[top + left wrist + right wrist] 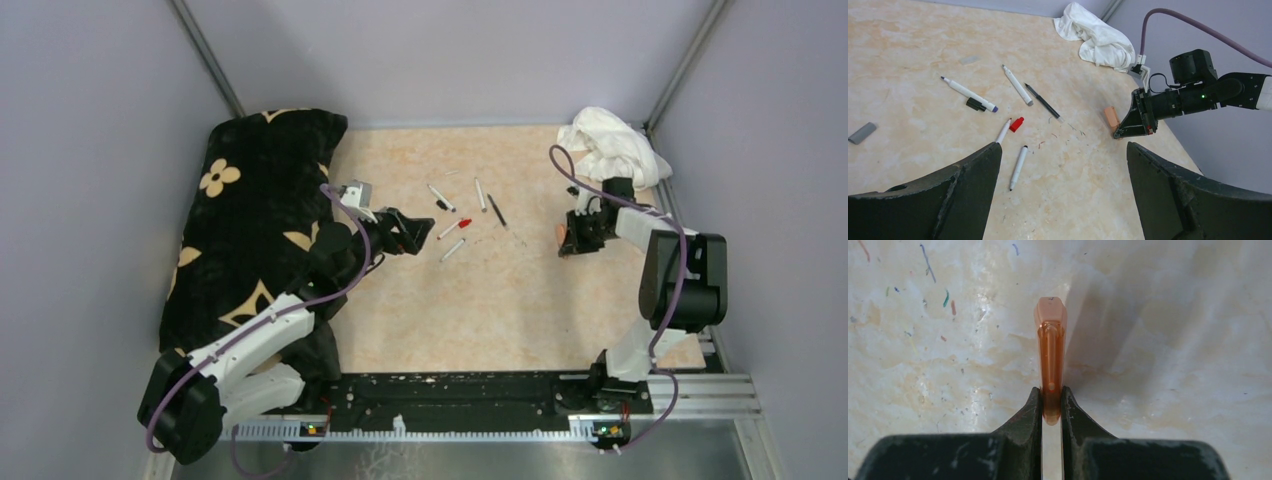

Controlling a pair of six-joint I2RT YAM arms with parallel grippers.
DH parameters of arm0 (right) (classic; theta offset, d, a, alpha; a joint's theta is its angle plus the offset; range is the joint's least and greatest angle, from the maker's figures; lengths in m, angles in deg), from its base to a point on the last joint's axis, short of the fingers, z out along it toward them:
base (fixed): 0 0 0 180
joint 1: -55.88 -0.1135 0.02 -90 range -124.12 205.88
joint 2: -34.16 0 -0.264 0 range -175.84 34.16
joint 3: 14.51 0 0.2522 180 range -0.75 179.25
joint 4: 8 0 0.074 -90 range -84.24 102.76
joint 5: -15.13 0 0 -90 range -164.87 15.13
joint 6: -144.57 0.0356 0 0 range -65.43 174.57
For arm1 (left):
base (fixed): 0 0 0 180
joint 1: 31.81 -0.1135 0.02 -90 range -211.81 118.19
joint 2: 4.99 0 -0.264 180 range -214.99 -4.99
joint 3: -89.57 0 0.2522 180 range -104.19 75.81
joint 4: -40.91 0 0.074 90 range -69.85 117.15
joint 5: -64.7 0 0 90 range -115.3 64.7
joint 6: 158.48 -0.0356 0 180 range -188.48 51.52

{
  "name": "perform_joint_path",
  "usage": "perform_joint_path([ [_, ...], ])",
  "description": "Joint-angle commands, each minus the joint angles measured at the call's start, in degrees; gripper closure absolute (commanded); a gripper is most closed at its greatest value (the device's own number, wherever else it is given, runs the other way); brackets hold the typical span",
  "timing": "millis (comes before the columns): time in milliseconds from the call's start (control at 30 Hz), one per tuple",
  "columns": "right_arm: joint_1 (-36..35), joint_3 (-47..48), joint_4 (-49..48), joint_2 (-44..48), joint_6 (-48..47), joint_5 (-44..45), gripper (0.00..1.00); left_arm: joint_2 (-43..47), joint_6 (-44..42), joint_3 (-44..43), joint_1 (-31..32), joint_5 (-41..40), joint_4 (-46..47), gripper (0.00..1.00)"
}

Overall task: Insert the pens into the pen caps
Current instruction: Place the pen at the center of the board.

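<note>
Several thin pens lie loose mid-table: a purple-tipped white pen, a white pen with a grey end, a slim black pen, and two more white pens. A black cap, a red cap and a grey cap lie among them. My left gripper hovers open and empty just left of the pens. My right gripper is shut on a translucent orange cap, held low over the table to the right of the pens.
A black cushion with cream flowers fills the left side under my left arm. A crumpled white cloth lies at the back right corner. Small coloured ink marks dot the beige table. Grey walls enclose the table.
</note>
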Motion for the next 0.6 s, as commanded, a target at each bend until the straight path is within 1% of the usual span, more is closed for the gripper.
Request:
perform_joint_path([
  [0, 0.8, 3.1, -3.4, -1.7, 1.8, 5.3, 0.96, 0.7, 0.2, 0.8, -0.3, -2.0, 0.1, 0.01],
  [233, 2.3, 4.6, -2.5, -1.3, 1.6, 5.0, 0.75, -0.9, 0.1, 0.0, -0.6, -1.5, -0.3, 0.01],
  [467, 2.5, 5.7, -1.0, 2.5, 0.0, 1.6, 0.61, -3.0, -0.6, -1.0, -1.2, -0.5, -0.7, 0.01],
  [567, 2.5, 6.3, -0.1, 3.7, -0.7, 0.6, 0.58, -4.2, -0.7, -2.0, -1.7, 0.3, -1.5, 0.01],
])
